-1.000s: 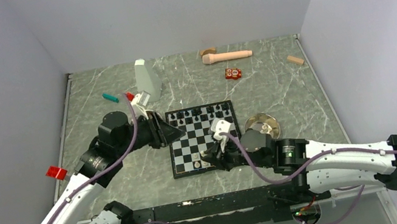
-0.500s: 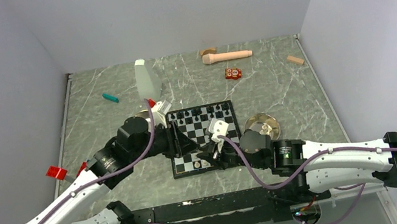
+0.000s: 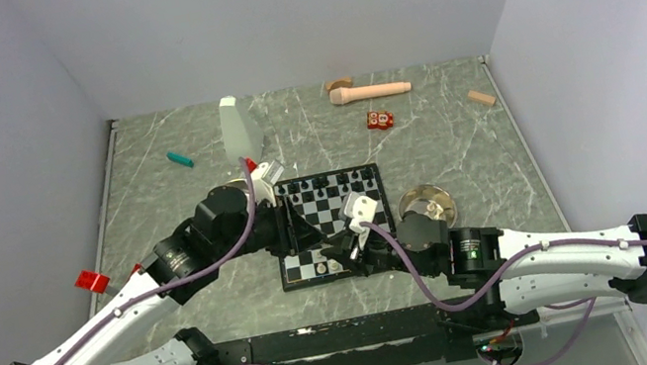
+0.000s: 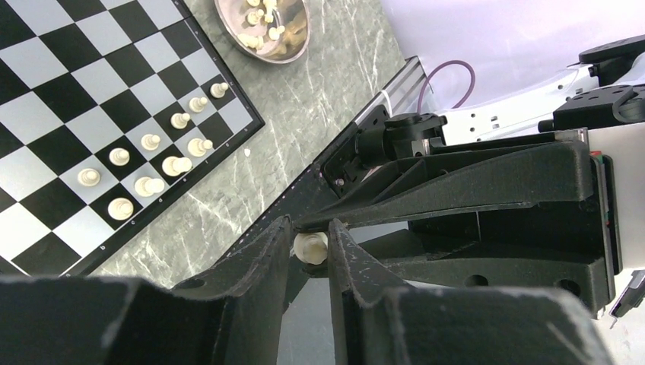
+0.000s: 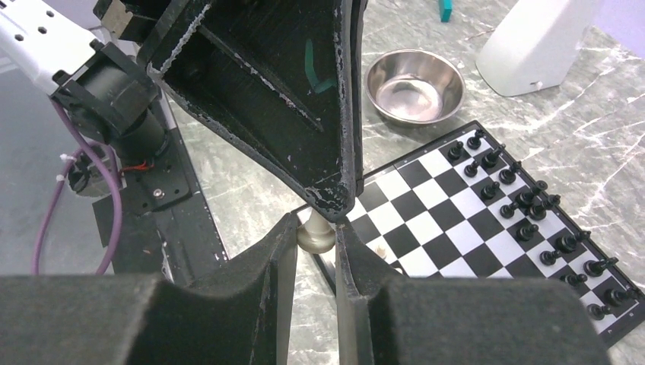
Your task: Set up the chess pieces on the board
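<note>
L gripper (image 4: 309, 232) part open around & R gripper (image 5: 316, 226) pinching 1 cream piece (image 4: 310, 247) by board's (image 4: 76, 91) near edge. 10 cream pieces (image 4: 177, 164) on board, more in 1 bowl (image 4: 297, 47) beside it.

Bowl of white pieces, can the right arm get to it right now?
Probably not yet: the right claw pinches one white piece, with the left claw part open around it. Nothing covers the bowl.

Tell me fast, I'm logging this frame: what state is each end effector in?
Left end effector: part open around a white chess piece.
Right end effector: closed on the same white chess piece.
</note>
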